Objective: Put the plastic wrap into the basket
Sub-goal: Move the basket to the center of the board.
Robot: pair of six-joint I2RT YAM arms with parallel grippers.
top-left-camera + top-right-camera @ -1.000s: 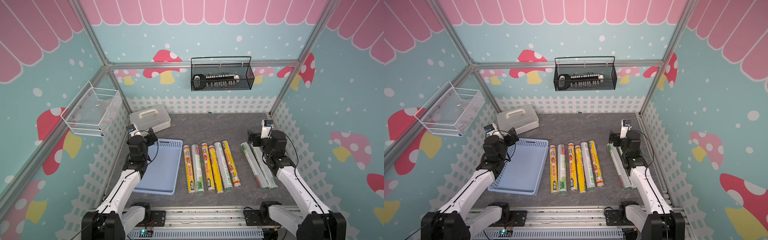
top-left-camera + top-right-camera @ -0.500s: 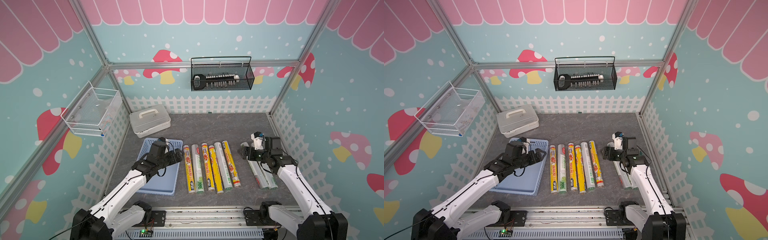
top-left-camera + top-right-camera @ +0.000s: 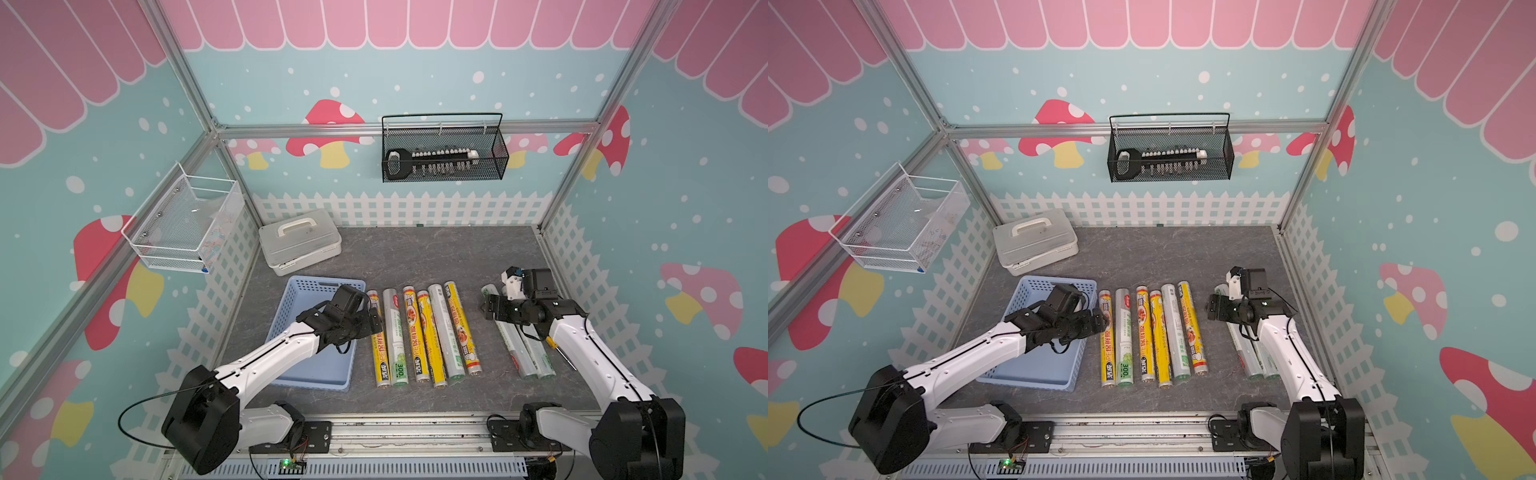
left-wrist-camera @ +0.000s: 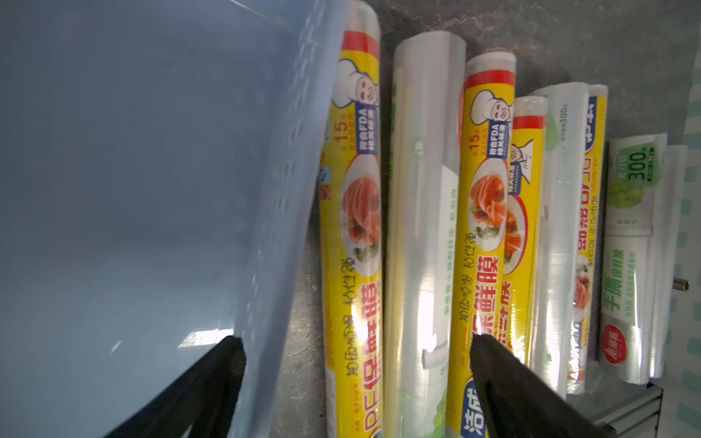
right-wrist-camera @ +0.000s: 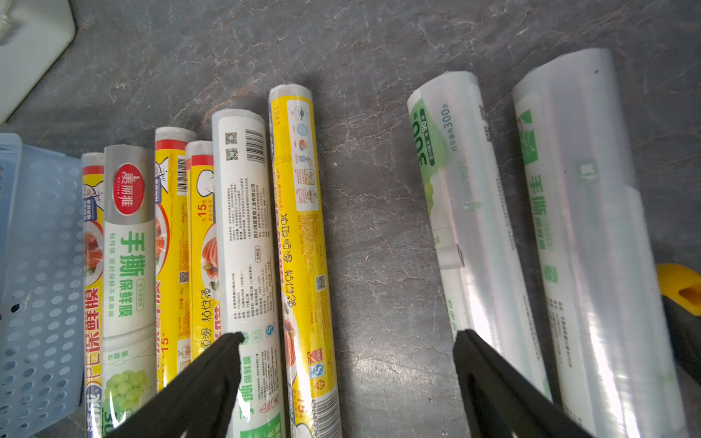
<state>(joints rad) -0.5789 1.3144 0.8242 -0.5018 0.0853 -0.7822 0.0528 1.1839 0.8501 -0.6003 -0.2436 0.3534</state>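
Observation:
Several plastic wrap rolls, yellow and silvery, lie side by side mid-table (image 3: 419, 336) (image 3: 1150, 332). Two more silvery rolls (image 3: 528, 357) (image 5: 474, 227) lie apart on the right. The light blue basket (image 3: 322, 284) (image 3: 1042, 282) sits left of the row with nothing in it. My left gripper (image 3: 372, 320) (image 4: 356, 341) is open. It hangs over the basket's right wall (image 4: 288, 189), the leftmost yellow roll (image 4: 352, 227) and the silvery roll next to it. My right gripper (image 3: 488, 307) (image 5: 349, 335) is open above the bare gap between the row's last yellow roll (image 5: 299, 227) and the right pair.
A yellow-handled screwdriver (image 5: 679, 288) (image 3: 550, 343) lies beside the right pair, under my right arm. A white lidded box (image 3: 299, 241) stands behind the basket. A black wire basket (image 3: 442, 153) hangs on the back wall and a white one (image 3: 183, 224) on the left wall.
My left arm has swung from the back left across the basket to the leftmost rolls. My right arm has dropped and reached inward, towards the gap beside the right pair.

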